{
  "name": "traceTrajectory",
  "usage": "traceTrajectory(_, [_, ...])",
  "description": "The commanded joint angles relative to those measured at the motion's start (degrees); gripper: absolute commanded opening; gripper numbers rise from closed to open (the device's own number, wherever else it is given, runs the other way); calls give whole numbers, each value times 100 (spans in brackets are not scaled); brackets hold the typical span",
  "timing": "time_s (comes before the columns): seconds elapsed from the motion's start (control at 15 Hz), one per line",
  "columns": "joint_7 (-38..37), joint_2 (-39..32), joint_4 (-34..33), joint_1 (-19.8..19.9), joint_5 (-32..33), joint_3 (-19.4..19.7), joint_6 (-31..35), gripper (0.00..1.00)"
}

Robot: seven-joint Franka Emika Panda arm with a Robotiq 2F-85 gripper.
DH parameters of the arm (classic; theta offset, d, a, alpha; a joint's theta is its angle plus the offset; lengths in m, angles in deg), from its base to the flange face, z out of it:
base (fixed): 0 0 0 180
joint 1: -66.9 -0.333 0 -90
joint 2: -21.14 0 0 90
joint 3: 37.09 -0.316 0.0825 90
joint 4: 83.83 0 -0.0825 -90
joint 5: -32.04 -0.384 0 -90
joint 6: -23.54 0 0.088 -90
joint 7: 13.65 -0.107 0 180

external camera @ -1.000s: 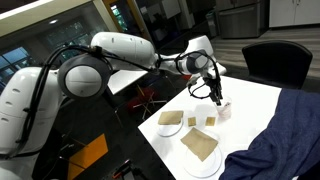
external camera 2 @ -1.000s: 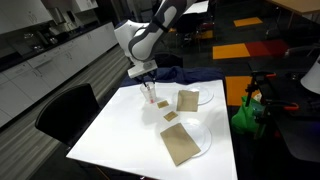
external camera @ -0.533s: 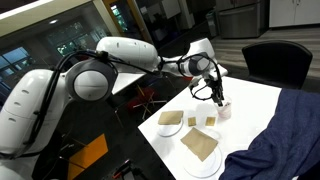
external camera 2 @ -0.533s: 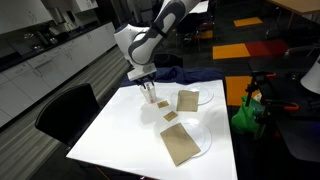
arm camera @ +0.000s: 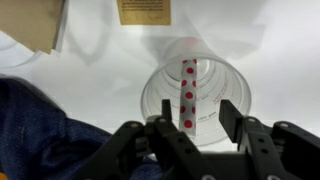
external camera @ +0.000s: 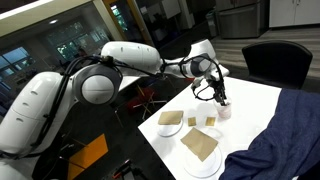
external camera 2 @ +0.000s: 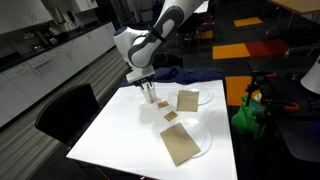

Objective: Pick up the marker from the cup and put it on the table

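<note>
**Marker in cup, jaws spread around it**

In the wrist view the marker stands inside the cup, its length running from the centre toward 12 o'clock. The gripper enters from 6 o'clock. Its fingers are spread, one on each side of the marker's near end, with a gap showing on both sides. The cup sits on the table. A blue cloth lies at 8 o'clock and a tan square at 12 o'clock. In both exterior views the gripper hangs right over the cup.

place: office-type room | cues: orange-patched carpet tiles; long wall counter; black chair
</note>
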State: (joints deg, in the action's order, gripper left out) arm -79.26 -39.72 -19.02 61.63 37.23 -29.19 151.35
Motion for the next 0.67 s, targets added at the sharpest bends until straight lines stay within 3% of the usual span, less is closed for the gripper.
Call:
traceTrajectory(0.0, [-163,-214,-307,-172,95,269,-16,54])
traceTrajectory(0.33, [-236,-352,-446,-264,178,449,-43,53])
traceTrajectory(0.4, [-265,-376,-467,-280,188,470,-41,28])
traceTrajectory(0.53, [-304,-381,-464,-323,220,512,-24,26])
traceTrajectory(0.6, [-310,-368,-450,-341,228,519,-16,17])
